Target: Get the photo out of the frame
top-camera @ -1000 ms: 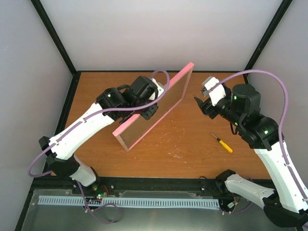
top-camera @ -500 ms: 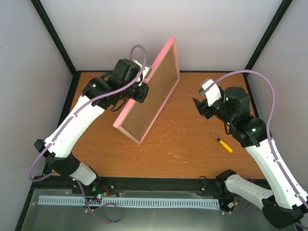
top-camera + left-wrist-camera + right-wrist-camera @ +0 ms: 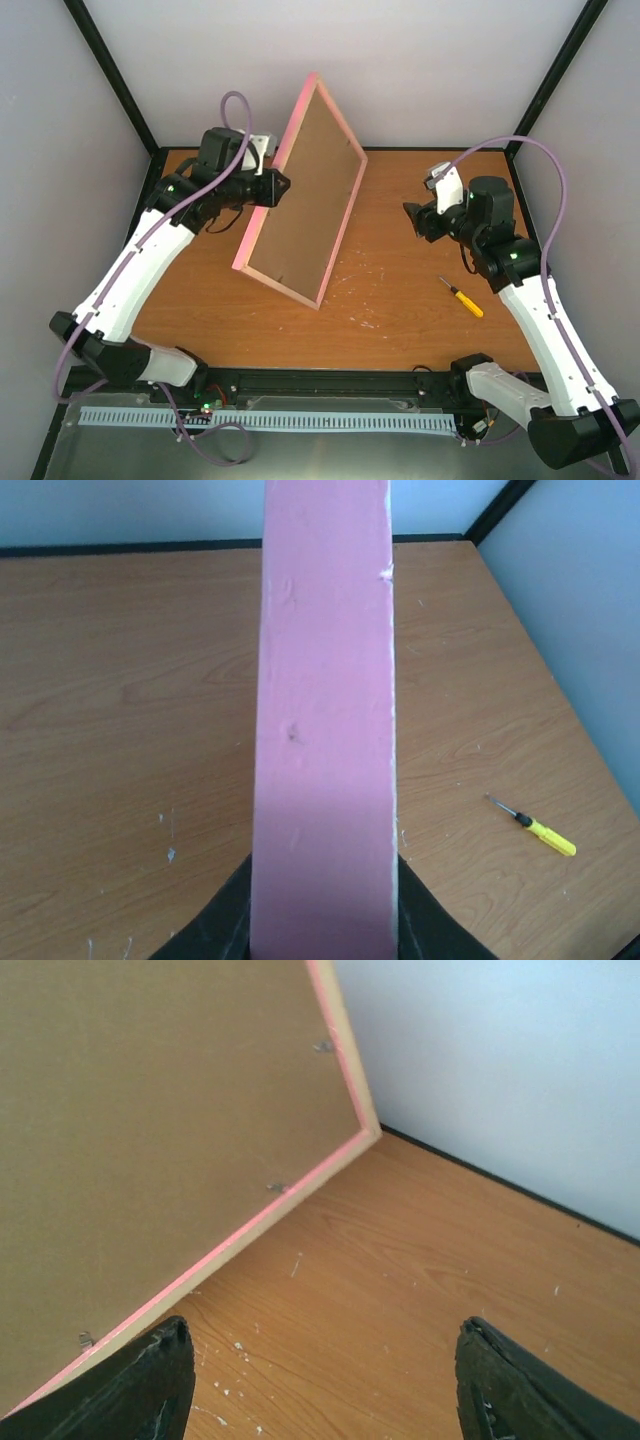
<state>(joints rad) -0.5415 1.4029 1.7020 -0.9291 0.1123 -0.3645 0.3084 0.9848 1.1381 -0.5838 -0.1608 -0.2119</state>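
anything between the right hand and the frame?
Nothing: only bare table between the open right hand and the frame, seen in the top and right wrist views. The screwdriver lies off that line.

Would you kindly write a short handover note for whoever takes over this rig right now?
Left end effector: shut on the frame's pink edge, holding it on edge, tilted.
Right end effector: open, empty, facing the backing board, apart from it.
Done: frame raised; clips not released, board in place, photo hidden.
Left: turn clips, remove board, take out photo. Screwdriver lies on the table.
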